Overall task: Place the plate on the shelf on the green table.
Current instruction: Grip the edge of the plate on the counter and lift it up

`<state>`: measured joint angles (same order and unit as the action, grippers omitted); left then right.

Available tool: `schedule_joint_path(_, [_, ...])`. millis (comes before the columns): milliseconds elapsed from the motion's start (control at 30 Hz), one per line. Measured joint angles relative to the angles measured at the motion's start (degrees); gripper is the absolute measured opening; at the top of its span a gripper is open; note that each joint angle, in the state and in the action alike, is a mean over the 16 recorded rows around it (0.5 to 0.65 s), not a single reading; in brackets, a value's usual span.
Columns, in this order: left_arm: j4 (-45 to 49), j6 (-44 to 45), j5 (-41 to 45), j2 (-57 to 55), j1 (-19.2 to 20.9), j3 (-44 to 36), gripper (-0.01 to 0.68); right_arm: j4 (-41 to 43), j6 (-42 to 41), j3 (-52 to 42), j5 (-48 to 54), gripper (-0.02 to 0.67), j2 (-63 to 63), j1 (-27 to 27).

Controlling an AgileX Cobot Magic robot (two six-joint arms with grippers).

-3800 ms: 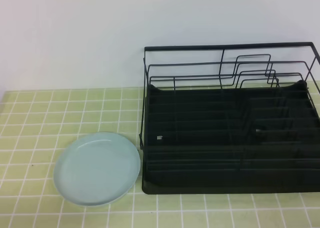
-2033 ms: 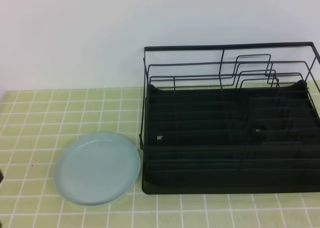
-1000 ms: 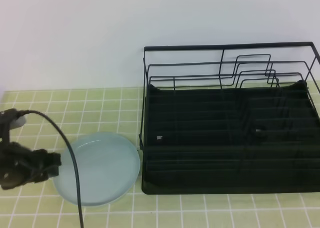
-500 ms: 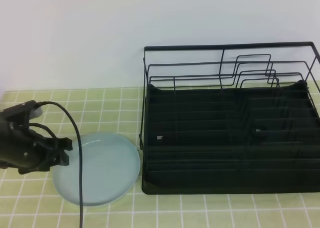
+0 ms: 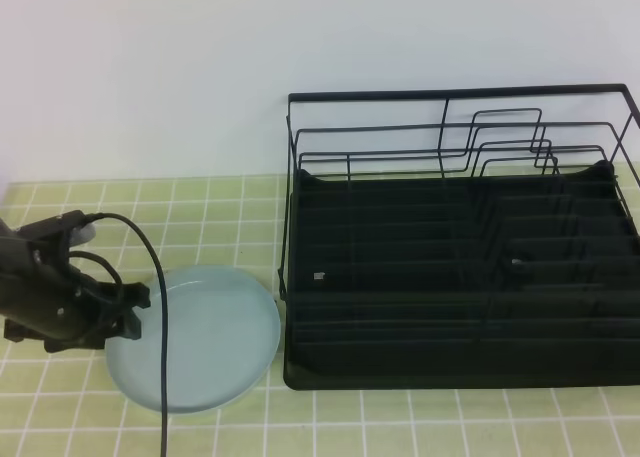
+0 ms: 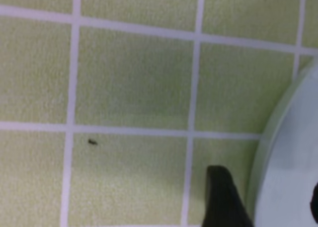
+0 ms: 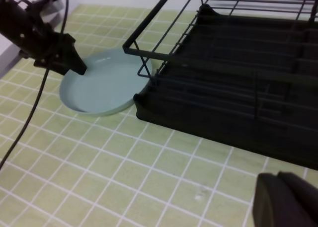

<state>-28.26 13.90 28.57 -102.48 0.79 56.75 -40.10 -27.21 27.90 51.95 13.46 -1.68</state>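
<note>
While no writing shows | left hand (image 5: 130,312) spread astride plate (image 5: 205,342) rim

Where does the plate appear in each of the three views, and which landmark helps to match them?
Exterior high: the plate lies lower left on the green table, just left of the shelf.
Left wrist: only its rim shows, at the right edge.
Right wrist: upper left, beside the shelf's near corner.
Shared landmark: the left tool at the plate's left rim.
</note>
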Motion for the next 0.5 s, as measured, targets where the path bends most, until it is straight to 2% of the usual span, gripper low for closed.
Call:
schedule_joint_path(333, [0.27, 1.77, 0.05, -0.34, 0.0, 0.13, 0.042, -1.03, -0.64, 0.0, -0.06, -0.003, 0.0, 0.0])
schedule_joint_path(500, [0.68, 2.12, -0.4, 0.93, 0.03, 0.24, 0.0, -1.22, -0.64, 0.0, -0.1, -0.003, 0.0, 0.0])
